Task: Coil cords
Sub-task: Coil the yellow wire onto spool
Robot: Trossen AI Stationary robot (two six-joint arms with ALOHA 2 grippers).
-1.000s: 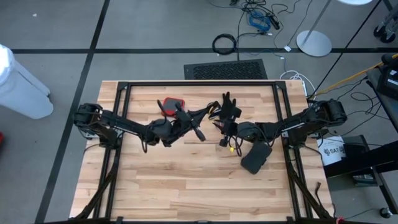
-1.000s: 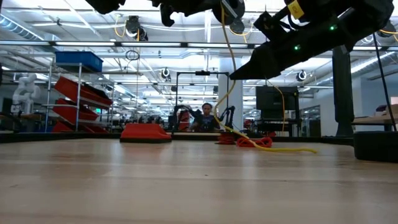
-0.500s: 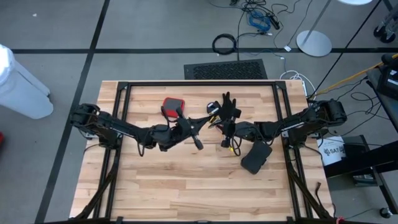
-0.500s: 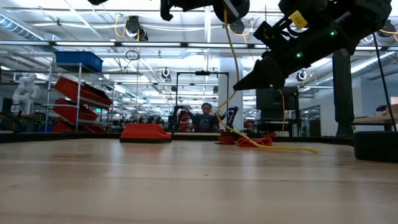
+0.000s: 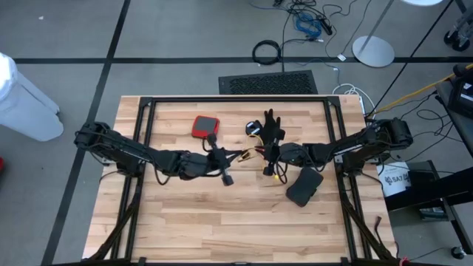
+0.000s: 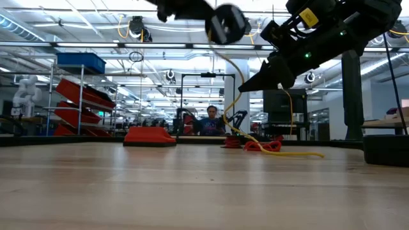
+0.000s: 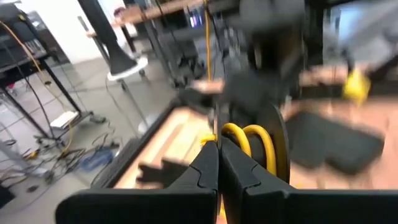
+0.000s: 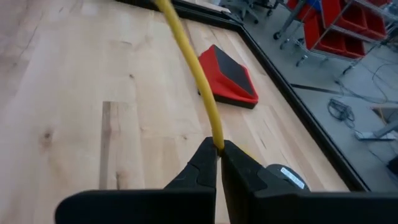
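Winding is under way — the left gripper (image 7: pixel 217 163) holds the black reel (image 7: pixel 264 146), yellow cord (image 8: pixel 199 81) wrapped on it, above mid-table; the right gripper (image 8: pixel 217 163) pinches that cord nearby; next, probably — another wrap, kept taut.

Wooden table (image 5: pixel 222 222). Left gripper (image 5: pixel 226 177) near centre. Right gripper (image 5: pixel 267 154) just at its 2 o'clock. Red pad (image 5: pixel 205 126) at 11 o'clock. Black glove (image 5: pixel 270 127) at 1 o'clock. Dark pouch (image 5: pixel 304 187) at 4 o'clock.
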